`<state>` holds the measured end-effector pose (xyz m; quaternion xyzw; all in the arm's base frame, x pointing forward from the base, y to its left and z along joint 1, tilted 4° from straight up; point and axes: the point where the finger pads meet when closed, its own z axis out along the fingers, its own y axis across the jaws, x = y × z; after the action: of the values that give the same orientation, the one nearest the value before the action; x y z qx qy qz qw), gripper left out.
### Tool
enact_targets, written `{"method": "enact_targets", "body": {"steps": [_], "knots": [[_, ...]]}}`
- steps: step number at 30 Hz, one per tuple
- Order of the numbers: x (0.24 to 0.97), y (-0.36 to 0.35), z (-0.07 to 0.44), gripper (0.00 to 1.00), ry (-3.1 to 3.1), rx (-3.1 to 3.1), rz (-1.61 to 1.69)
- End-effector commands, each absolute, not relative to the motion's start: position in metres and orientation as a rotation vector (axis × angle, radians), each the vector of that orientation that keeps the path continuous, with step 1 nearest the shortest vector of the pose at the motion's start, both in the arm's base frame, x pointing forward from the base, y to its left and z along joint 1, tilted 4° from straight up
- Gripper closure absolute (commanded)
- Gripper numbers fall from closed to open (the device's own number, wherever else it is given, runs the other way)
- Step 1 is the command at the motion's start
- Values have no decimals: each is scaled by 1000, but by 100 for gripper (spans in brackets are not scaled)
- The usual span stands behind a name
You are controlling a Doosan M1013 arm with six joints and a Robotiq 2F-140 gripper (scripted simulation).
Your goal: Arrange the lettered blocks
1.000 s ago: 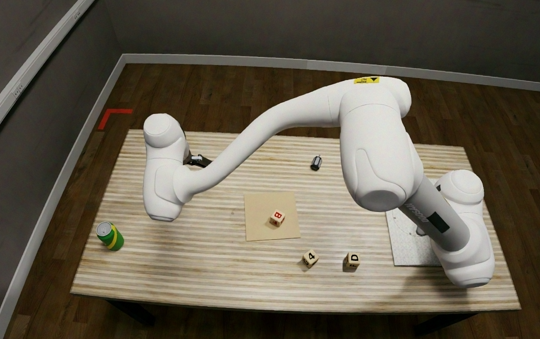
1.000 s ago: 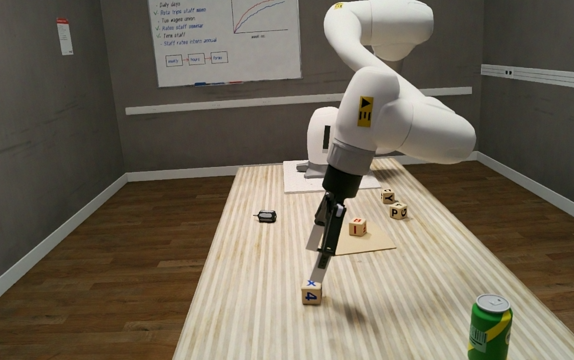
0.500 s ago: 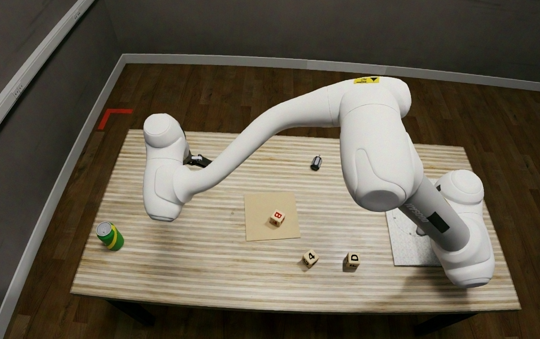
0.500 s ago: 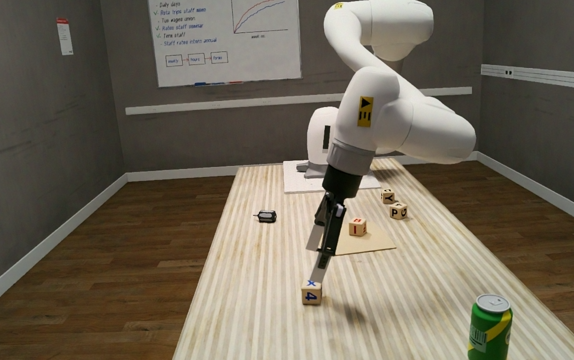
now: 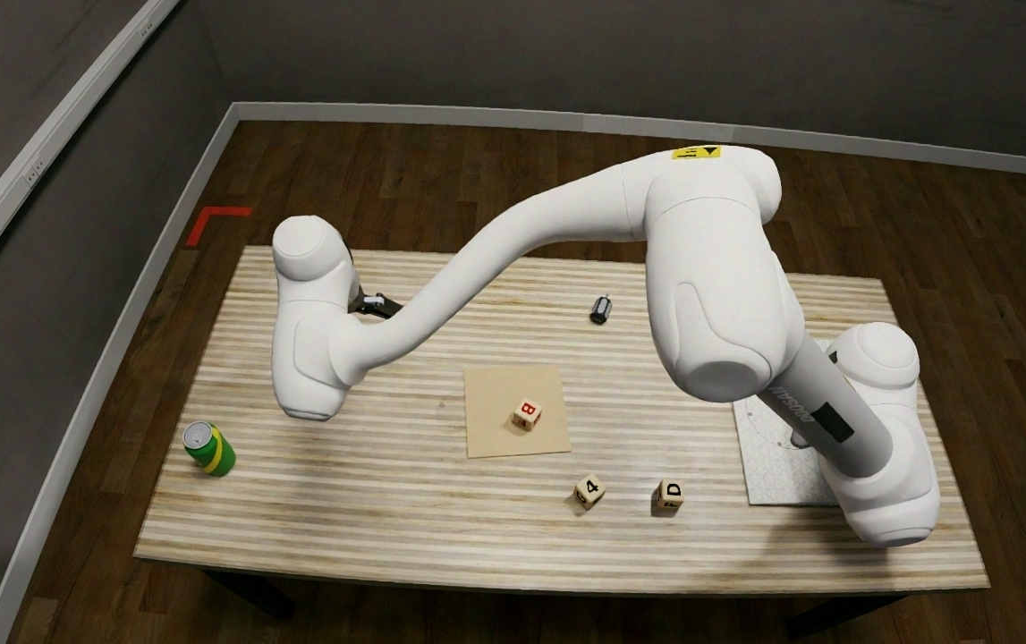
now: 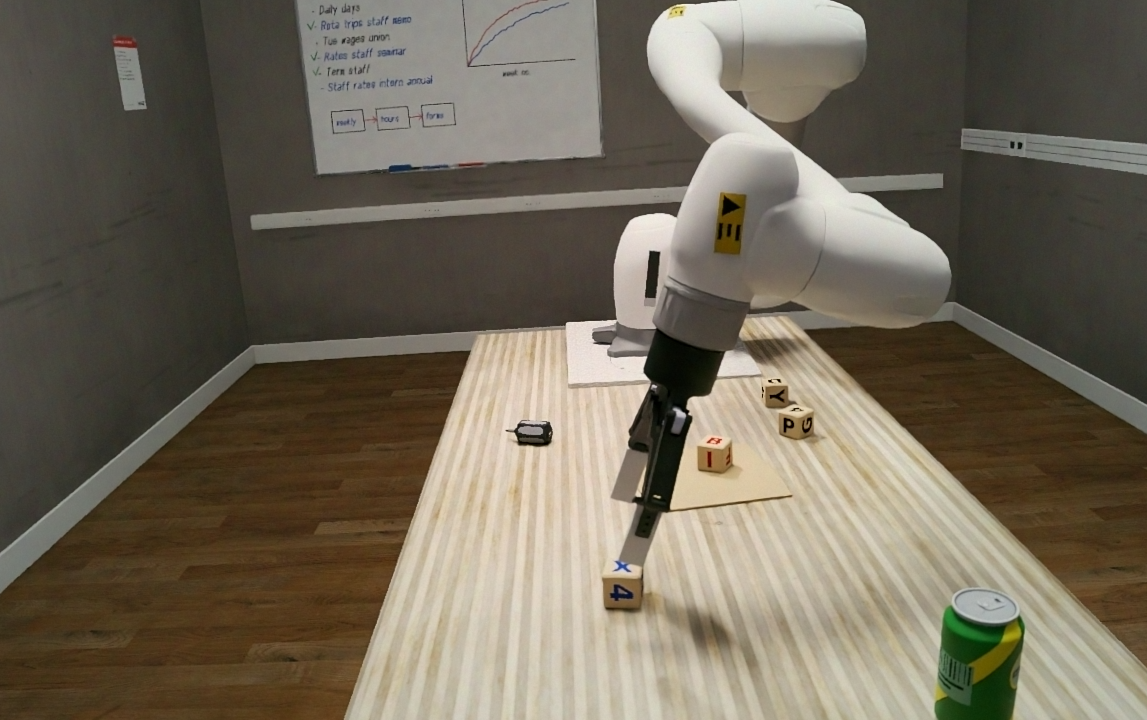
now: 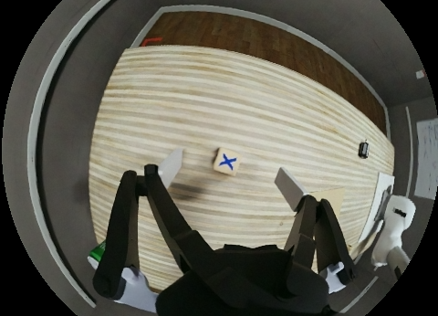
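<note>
My gripper (image 6: 630,528) (image 7: 232,167) is open, its fingertips a little above the table around the X block (image 6: 622,591) (image 7: 226,162), with nothing held. That block stands off the mat, its blue X on top; the arm hides it in the top view. The B block (image 5: 527,413) (image 6: 714,454) stands on the tan mat (image 5: 492,432) (image 6: 738,488) (image 7: 336,198), its red B on top. The block with a 4 on top (image 5: 589,491) (image 6: 795,422) and the D block (image 5: 669,494) (image 6: 774,392) stand off the mat, toward the front edge in the top view.
A green can (image 5: 216,452) (image 6: 975,662) (image 7: 98,253) stands near the table's far end from the base. A small dark device (image 5: 600,309) (image 6: 532,432) (image 7: 363,150) lies beyond the mat, toward the back edge in the top view. The arm's base stands on a white plate (image 5: 768,484) (image 6: 586,371).
</note>
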<state>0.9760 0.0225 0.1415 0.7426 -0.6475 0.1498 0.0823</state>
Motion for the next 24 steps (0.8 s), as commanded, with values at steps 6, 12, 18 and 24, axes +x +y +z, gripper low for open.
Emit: {"method": "enact_targets", "body": {"steps": [6, 12, 18, 24], "knots": [[976, 23, 143, 0, -1936, 2219, 449], [955, 30, 150, 0, -1986, 2206, 428], [857, 62, 174, 0, -2206, 2125, 321], [777, 84, 185, 0, -2369, 2038, 230]]}}
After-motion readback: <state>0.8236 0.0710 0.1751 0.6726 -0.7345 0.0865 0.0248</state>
